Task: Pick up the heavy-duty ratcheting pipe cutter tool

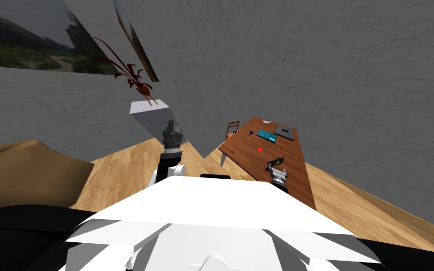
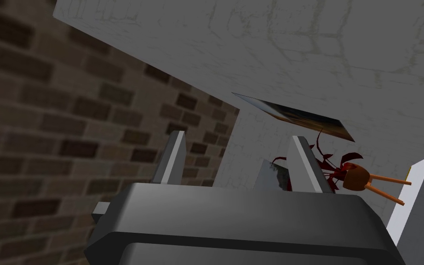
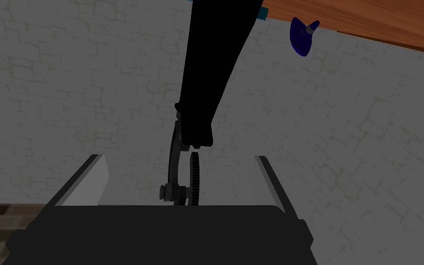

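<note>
The pipe cutter (image 1: pixel 275 163) is black, with a long handle and a small toothed wheel, and lies at the near end of the brown wooden table (image 1: pixel 301 164). My right gripper (image 1: pixel 278 175) is right at it. In the right wrist view the cutter's black handle (image 3: pixel 206 69) and toothed wheel (image 3: pixel 194 179) stand between the fingers of the right gripper (image 3: pixel 179 157), which are open and clear of its sides. My left gripper (image 1: pixel 170 127) is raised off the table to the left, and its fingers are open in the left wrist view (image 2: pixel 238 135) with nothing between them.
Farther along the table lie a small red object (image 1: pixel 260 149), a teal flat item (image 1: pixel 267 136), a grey flat device (image 1: pixel 285 131), a glass bowl (image 1: pixel 267 120) and a small blue object (image 1: pixel 250 132). A chair (image 1: pixel 232 128) stands at the far corner. A red plant (image 1: pixel 138 80) tops a white cabinet (image 1: pixel 157 120); a tan sofa (image 1: pixel 23 174) is at left.
</note>
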{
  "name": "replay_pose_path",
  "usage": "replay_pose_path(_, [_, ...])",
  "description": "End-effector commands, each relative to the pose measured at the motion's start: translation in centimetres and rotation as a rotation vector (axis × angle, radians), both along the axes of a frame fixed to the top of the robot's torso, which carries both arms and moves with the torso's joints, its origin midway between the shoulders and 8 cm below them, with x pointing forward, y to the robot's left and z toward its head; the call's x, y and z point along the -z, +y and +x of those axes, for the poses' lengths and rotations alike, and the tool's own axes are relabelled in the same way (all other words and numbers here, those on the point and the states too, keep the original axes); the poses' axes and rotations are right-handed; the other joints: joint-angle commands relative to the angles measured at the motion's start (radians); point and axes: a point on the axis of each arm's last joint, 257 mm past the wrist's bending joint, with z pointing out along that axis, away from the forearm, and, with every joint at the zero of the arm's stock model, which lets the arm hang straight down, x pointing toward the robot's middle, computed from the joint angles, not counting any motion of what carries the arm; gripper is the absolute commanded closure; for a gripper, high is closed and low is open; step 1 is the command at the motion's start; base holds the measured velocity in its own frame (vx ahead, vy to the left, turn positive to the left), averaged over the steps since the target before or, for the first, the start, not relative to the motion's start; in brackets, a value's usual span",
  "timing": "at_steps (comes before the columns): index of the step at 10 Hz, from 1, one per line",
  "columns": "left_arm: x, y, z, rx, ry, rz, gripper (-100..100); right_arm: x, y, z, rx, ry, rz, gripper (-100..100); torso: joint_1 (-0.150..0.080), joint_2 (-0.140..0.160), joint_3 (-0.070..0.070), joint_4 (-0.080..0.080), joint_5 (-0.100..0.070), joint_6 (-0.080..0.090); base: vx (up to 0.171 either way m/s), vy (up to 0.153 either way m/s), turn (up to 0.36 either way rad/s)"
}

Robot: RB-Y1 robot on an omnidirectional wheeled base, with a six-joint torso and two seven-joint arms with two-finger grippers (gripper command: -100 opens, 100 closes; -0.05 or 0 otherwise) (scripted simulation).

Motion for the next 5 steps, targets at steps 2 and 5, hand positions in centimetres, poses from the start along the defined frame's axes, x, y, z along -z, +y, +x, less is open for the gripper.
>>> replay_pose_path(2, [0.0,0.0,0.0,0.0,0.0,0.0,0,0.4,-0.8,-0.4,0.019,0.022,-0.019,-100,-0.001,0.0,0.0,0.0,0.0,0.0,0.06,0.045,-0.013])
replay_pose_path(5, [0.0,0.0,0.0,0.0,0.0,0.0,0,0.7,-1.8,-1.2,0.048,0.048,-0.041,-100,-0.004,0.004,0.002,0.001,-0.001,0.0,0.023,0.019,-0.012])
